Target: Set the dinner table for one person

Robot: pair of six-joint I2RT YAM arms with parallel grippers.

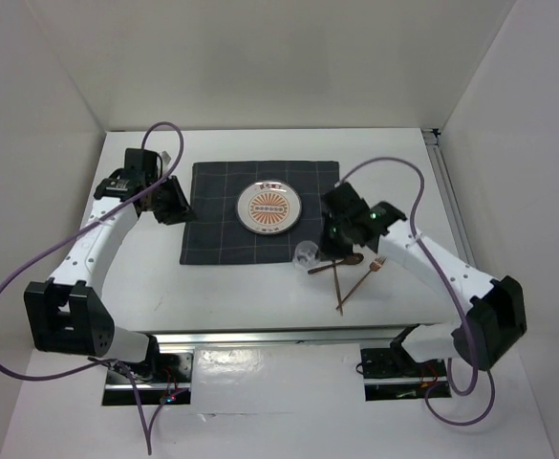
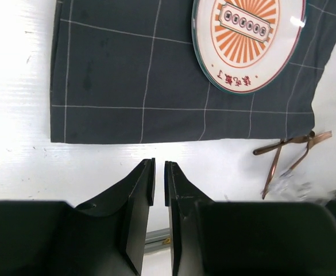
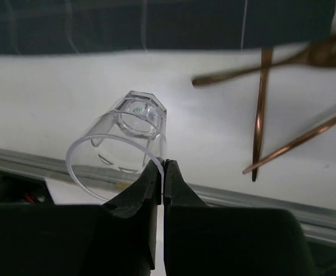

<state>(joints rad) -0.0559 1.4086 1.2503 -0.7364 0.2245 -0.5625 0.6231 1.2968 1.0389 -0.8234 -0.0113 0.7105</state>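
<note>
Right end effector (image 3: pixel 163 168) pinching glass (image 3: pixel 134 121) rim, copper cutlery (image 3: pixel 261 109) nearby, apparently crossed

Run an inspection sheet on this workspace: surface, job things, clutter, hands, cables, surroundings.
Surface: white table, dark checked mat laid on it.
Job's things: plate on the mat; clear glass tilted, near the mat's near right corner; copper cutlery crossed on the table beside it.
Clutter: nothing seen.
Hands: left hand almost shut, empty, by the mat's edge; right hand shut on the glass rim.
Cables: a purple cable loops off each arm.
Surroundings: plain white walls.
</note>
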